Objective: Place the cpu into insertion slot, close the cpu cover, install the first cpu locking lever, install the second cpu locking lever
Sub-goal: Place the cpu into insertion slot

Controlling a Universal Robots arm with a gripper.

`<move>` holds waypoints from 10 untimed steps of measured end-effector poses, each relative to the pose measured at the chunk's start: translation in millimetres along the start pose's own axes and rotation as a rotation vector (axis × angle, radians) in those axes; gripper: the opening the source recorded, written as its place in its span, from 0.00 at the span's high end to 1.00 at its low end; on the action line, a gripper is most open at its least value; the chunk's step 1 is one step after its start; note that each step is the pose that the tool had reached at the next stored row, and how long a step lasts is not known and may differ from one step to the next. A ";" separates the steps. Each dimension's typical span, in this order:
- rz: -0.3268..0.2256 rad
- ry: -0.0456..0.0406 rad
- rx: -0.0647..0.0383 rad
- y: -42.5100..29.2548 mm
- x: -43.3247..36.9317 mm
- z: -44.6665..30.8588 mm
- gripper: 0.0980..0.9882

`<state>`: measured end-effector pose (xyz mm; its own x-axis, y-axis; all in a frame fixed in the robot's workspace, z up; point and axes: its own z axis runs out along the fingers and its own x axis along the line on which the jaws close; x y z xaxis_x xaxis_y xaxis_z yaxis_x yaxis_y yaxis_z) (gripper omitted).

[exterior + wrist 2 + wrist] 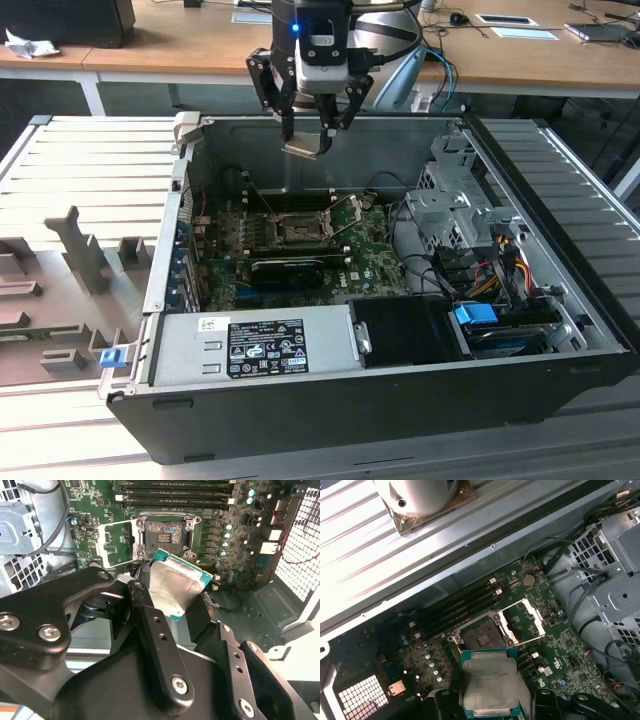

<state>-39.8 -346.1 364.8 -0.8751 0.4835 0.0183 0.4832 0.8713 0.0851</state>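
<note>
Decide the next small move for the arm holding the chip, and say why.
Probably lower toward the insertion slot: the hand grips the cpu in the air above it, the slot lies bare, and the cpu cover stands swung open.

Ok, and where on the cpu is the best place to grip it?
By two opposite side edges of the cpu, coming from above its metal face, much as the gripper pinches it now. It is a thin flat square, so edge contact likely leaves the underside free to seat in the insertion slot.
</note>
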 end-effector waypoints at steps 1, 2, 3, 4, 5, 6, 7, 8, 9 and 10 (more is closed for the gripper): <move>0.004 -0.0003 0.000 0.0 0.0 0.1 0.52; 0.008 -0.0006 0.000 0.0 0.0 0.2 0.52; 0.011 -0.0010 0.000 0.0 0.0 0.2 0.52; 0.015 -0.0013 0.000 -0.1 0.0 0.3 0.52; 0.021 -0.0018 0.000 0.0 0.0 0.4 0.52; 0.025 -0.0022 0.000 0.0 0.0 0.5 0.52; 0.029 -0.0024 0.000 -0.1 0.0 0.6 0.52; 0.031 -0.0026 -0.001 -0.1 0.0 0.7 0.52; 0.034 -0.0029 -0.001 -0.1 0.0 0.8 0.52; 0.036 -0.0031 -0.001 -0.1 0.0 1.0 0.52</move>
<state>-39.8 -346.2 363.8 -0.8571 0.5148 0.0183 0.5143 0.8534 0.0851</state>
